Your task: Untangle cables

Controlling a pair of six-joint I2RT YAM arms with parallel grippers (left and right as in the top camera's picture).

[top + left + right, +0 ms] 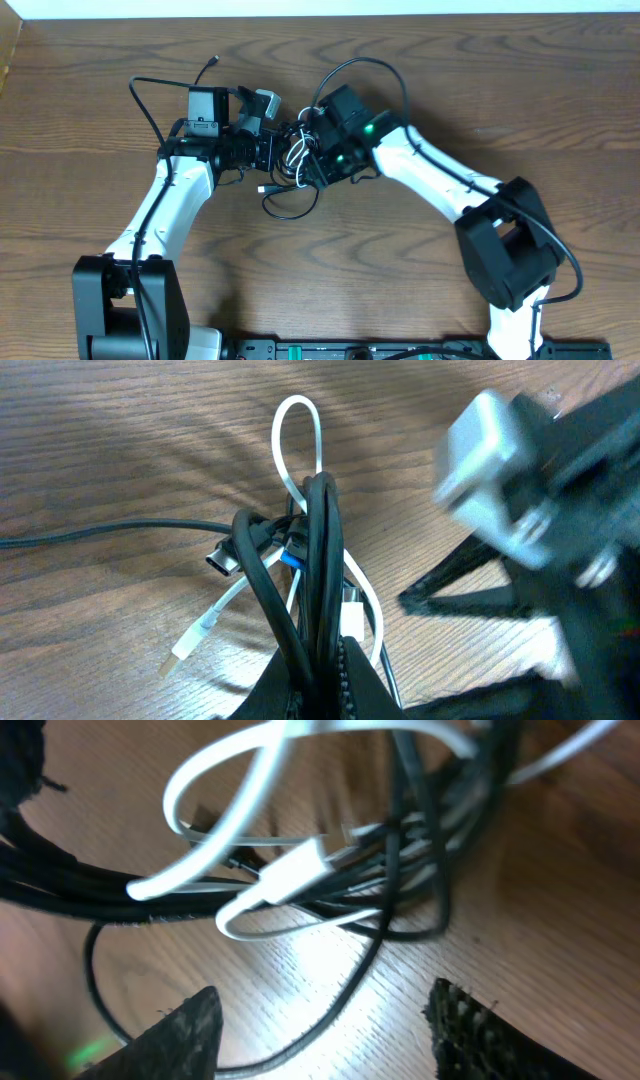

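The tangled cables (pixel 297 160) lay mid-worktop (pixel 480 70), between the two arms. The bundle ran lengthwise straight out of the left gripper (pixel 325 668), whose jaws pinched it tight. The right gripper (pixel 325 1020) was just as near, its jaws wide and empty. The white cable (pixel 290 870) looped just ahead of them, running left to right across their gap.

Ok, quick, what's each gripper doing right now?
Left gripper: closed, holding the cables.
Right gripper: jaws open, gripping nothing.
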